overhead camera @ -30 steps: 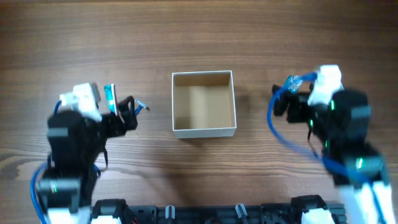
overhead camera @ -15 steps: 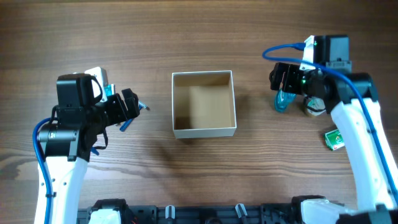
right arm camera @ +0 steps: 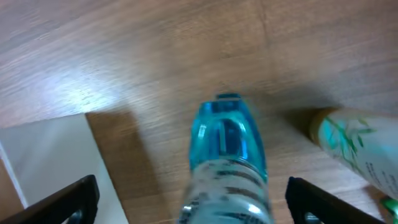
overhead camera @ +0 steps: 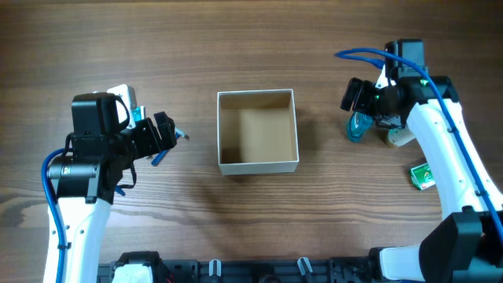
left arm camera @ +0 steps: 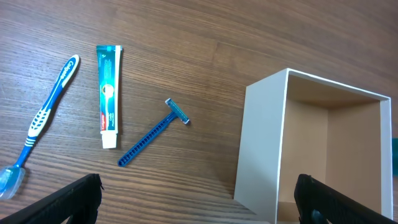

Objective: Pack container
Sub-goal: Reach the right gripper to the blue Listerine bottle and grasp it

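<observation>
Container (overhead camera: 258,131) sits at the centre of the table (overhead camera: 259,39), between the arms, open side up. We see nothing in it.

To its right is a blue bottle (right arm camera: 227,143), near the box but apart from it. We cannot tell whether it stands or lies. The right gripper (right arm camera: 193,202) hangs over it with jaws spread wide on either side, clear of it and grasping nothing.

We judge this to be the first pick, with packing not yet begun. The next move calls for lowering until the fingers flank the bottle's body. Then it closes without knocking the pale bottle (right arm camera: 348,146) just beside.

The left gripper (left arm camera: 205,202) is likewise spread and empty. Below it lie a razor (left arm camera: 152,134), toothpaste (left arm camera: 109,96) and a toothbrush (left arm camera: 46,118).

Overhead, the left arm (overhead camera: 78,181) covers most of these. The blue bottle's base is cut off in the wrist view. The green packet (overhead camera: 424,176) is too small to read.
</observation>
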{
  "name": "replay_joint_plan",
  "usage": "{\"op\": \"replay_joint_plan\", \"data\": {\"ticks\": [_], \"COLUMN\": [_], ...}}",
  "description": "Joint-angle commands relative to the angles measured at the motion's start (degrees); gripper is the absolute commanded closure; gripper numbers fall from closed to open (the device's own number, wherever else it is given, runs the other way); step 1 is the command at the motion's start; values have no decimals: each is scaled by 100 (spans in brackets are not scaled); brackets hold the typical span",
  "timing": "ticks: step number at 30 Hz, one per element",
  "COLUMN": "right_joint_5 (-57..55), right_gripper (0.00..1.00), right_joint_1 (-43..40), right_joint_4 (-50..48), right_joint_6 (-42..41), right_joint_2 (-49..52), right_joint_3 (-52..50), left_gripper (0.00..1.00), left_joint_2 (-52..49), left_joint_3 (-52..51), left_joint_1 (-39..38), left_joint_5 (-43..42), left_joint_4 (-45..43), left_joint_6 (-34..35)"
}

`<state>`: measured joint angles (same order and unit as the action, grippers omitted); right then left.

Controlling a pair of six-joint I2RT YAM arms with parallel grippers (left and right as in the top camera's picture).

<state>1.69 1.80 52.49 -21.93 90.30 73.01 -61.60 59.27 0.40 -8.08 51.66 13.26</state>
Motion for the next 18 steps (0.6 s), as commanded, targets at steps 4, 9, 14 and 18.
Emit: {"op": "replay_joint_plan", "data": {"ticks": [4,9,14,18], "right_joint_5": [-883,-881,-855,-813], "right_gripper": [9,8,8,17], "right_joint_1": [-17,-17,-17,-17], "right_joint_4": [114,42,37,0], "right_joint_6": [-820,-800,-800,-715], "right_joint_2": [83,175,315,330], "right_joint_3": [-87,-136,-136,-136], "left_gripper": [0,0,0,0], "left_joint_2": [-7,-7,-7,-7], "left_joint_3": [118,118,118,118], "left_joint_1": [-31,-31,-31,-31], "left_joint_5": [-195,-195,-197,-195], "left_joint_4": [37,52,52,52], "left_joint_6": [72,72,70,70]}}
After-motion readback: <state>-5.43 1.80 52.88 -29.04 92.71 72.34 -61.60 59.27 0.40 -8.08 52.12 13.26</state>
